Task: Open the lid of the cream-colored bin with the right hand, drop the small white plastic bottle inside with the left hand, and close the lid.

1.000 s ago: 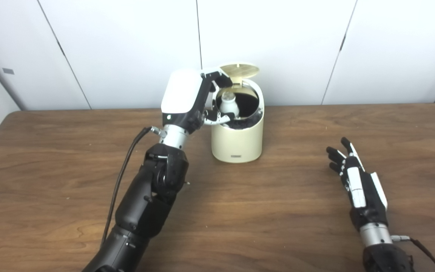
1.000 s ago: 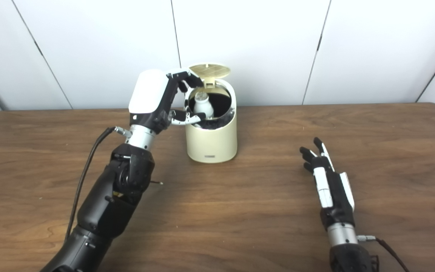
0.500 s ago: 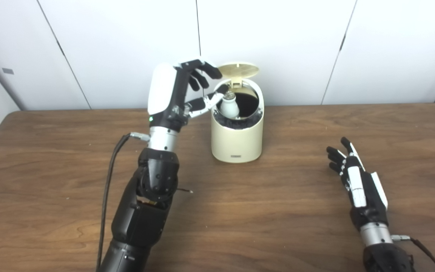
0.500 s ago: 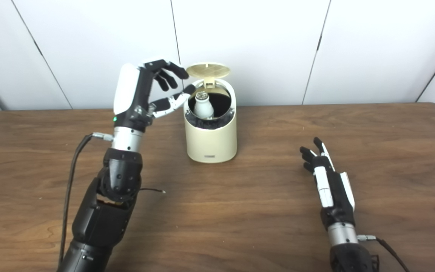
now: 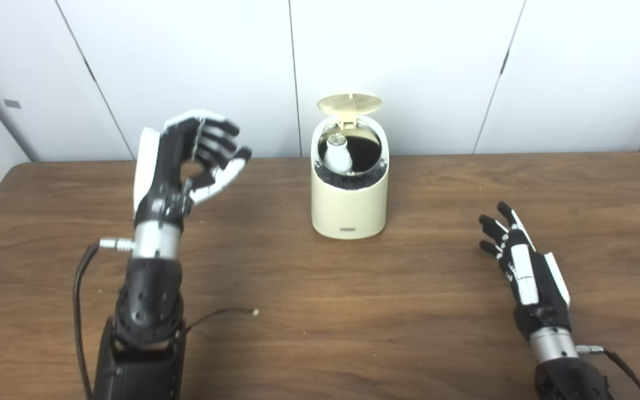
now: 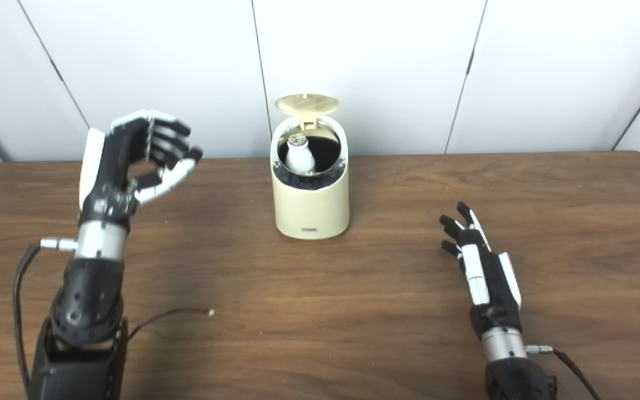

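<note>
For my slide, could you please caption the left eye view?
Bottle in the open bin; both hands empty.

left hand [image 5: 186, 161]: black fingers, white back shell and white thumb panels; silver wrist collar; black jointed forearm with a black cable and a thin loose wire. right hand [image 5: 523, 266]: black with white panels, silver wrist collar, black cable.

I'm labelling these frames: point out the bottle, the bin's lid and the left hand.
bottle [image 5: 338, 157]: left eye view, on its white body inside the bin.
lid [image 5: 349, 102]: left eye view, middle of the raised disc.
left hand [image 6: 131, 161]: right eye view, on the palm.
</note>
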Motion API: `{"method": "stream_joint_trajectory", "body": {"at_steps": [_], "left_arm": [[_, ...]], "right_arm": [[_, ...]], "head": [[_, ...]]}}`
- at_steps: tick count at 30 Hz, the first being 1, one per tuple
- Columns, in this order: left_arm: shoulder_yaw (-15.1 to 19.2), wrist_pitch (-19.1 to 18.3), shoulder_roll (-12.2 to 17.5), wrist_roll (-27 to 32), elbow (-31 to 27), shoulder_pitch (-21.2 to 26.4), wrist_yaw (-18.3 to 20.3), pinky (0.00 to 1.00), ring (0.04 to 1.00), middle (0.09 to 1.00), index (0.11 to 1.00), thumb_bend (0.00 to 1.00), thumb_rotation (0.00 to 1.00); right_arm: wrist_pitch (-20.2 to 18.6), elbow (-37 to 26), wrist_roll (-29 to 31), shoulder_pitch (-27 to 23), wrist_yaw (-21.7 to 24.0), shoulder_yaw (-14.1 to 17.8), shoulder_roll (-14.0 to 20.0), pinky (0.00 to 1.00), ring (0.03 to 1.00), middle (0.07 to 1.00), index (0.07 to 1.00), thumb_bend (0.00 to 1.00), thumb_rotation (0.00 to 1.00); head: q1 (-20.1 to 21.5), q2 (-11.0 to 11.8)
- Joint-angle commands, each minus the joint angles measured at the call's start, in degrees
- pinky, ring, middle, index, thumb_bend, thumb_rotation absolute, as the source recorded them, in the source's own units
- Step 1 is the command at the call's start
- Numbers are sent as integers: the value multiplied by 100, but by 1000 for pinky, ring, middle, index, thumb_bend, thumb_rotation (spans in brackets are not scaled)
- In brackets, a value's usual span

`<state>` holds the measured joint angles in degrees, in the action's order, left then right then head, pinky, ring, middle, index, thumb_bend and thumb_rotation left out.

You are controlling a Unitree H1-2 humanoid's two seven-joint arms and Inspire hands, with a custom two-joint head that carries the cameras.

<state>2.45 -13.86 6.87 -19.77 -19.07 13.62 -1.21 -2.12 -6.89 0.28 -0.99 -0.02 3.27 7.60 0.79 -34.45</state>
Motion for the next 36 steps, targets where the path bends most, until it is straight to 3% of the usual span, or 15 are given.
{"method": "stream_joint_trajectory", "body": {"at_steps": [1, 4, 5, 7, 8, 10, 16, 20, 25, 36], "left_arm": [[32, 319, 58, 134, -43, 31, -37, 286, 356, 452, 513, 501, 36], [-10, 299, 70, 296, -37, -320, 58, 388, 459, 533, 496, 487, 79], [-26, 315, 80, 360, -12, -426, 91, 431, 498, 567, 562, 432, 355], [-46, 327, 85, 532, 78, -614, 188, 566, 623, 676, 672, 398, 771], [-58, 344, 97, 623, 136, -689, 246, 611, 672, 722, 713, 401, 883], [-94, 359, 101, 774, 260, -830, 334, 725, 785, 829, 822, 437, 976], [-185, 565, -38, 1124, 718, -1073, 398, 922, 944, 981, 986, 556, 1000], [-80, 687, -268, 1732, 974, -1110, 447, 989, 994, 999, 1000, 544, 1000], [85, 585, -491, 2390, 1098, -1207, 519, 1000, 1000, 1000, 1000, 549, 1000], [85, 725, -591, 2586, 1424, -1386, 411, 1000, 1000, 1000, 1000, 551, 999]], "right_arm": [[65, -328, -51, -196, 56, -17, 59, 850, 919, 894, 937, 696, 998], [-105, -554, -79, -339, 69, -37, 52, 871, 929, 903, 923, 733, 970], [-156, -626, -104, -401, 88, -51, 72, 877, 932, 906, 921, 744, 965], [-233, -735, -146, -533, 159, -77, 143, 898, 948, 920, 921, 754, 973], [-263, -777, -209, -598, 188, -99, 187, 907, 955, 927, 922, 740, 986], [-400, -858, -451, -755, 210, -163, 288, 921, 959, 929, 923, 725, 998], [-1013, -1155, -1208, -1337, 286, -438, 511, 930, 952, 930, 922, 699, 1000], [-1431, -1237, -1587, -1914, 407, -638, 567, 899, 932, 924, 902, 650, 1000], [-1591, -935, -2067, -2676, 545, -921, 618, 863, 919, 917, 870, 619, 1000], [-1859, -162, -2684, -3903, 933, -1359, 714, 948, 989, 961, 869, 617, 1000]], "head": [[44, -19], [65, -30], [66, -34], [80, -41], [81, -41], [95, -57], [165, -63], [203, -92], [231, -115], [272, -100]]}}
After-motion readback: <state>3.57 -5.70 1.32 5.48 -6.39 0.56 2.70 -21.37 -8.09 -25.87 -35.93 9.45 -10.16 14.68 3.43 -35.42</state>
